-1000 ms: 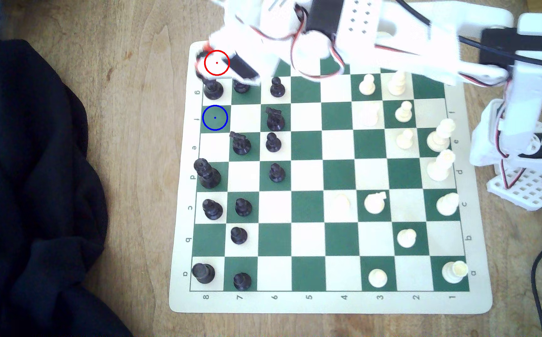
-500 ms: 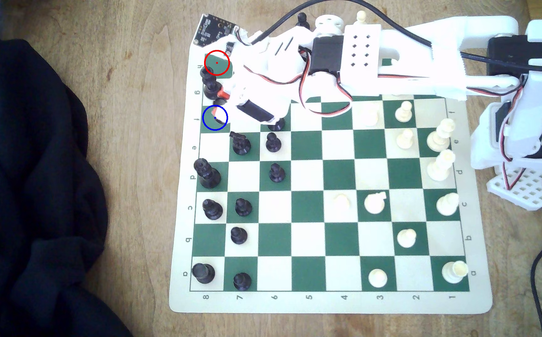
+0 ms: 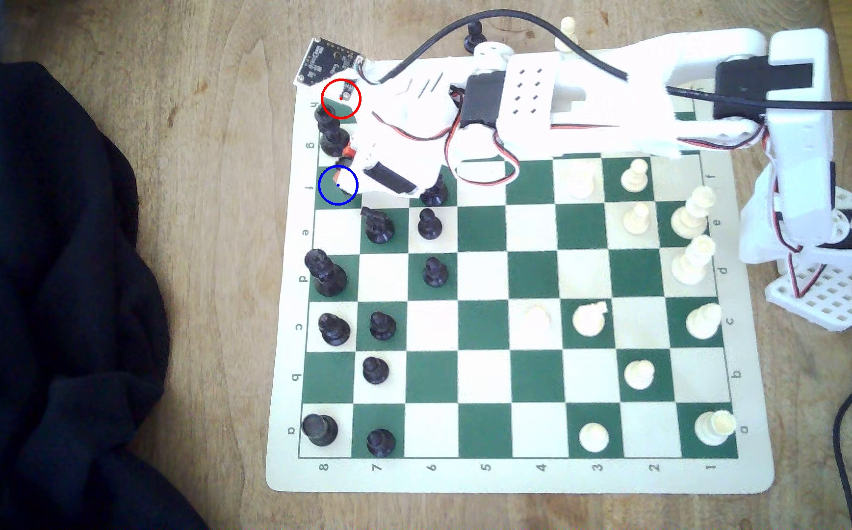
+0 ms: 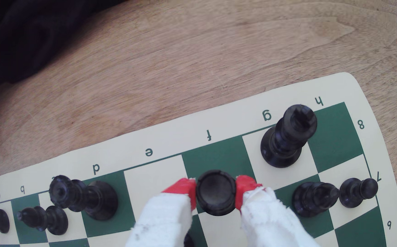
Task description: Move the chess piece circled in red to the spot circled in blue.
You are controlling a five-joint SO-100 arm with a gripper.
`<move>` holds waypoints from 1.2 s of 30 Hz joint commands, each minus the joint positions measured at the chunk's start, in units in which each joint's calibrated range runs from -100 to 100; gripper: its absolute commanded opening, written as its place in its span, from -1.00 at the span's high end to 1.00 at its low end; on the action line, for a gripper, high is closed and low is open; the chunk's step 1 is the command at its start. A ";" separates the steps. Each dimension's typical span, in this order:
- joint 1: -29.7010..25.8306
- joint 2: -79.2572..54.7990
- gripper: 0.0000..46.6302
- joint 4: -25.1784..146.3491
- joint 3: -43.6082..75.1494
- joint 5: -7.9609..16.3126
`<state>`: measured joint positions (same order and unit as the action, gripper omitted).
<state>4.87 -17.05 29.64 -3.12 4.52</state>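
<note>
rook (image 4: 215, 192) clamped between jaws, over blue-ringed square (image 3: 329, 193), board-edge file

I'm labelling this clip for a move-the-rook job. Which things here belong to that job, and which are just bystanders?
In the job:
- black rook, between the red fingertips
- gripper
- blue-ringed green square

Bystanders:
- tall black crowned piece
- black pawns
- white pieces
- dark cloth

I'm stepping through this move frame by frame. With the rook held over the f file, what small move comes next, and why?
Probably a short straight descent. In the wrist view the gripper is shut on the rook above the dark green f8 square, and the exterior view puts it inside the blue ring. The tall black piece stands close.
</note>
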 commanded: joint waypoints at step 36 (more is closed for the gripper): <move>0.26 -9.27 0.94 -0.98 14.63 0.78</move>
<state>5.24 -27.86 28.61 6.82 5.20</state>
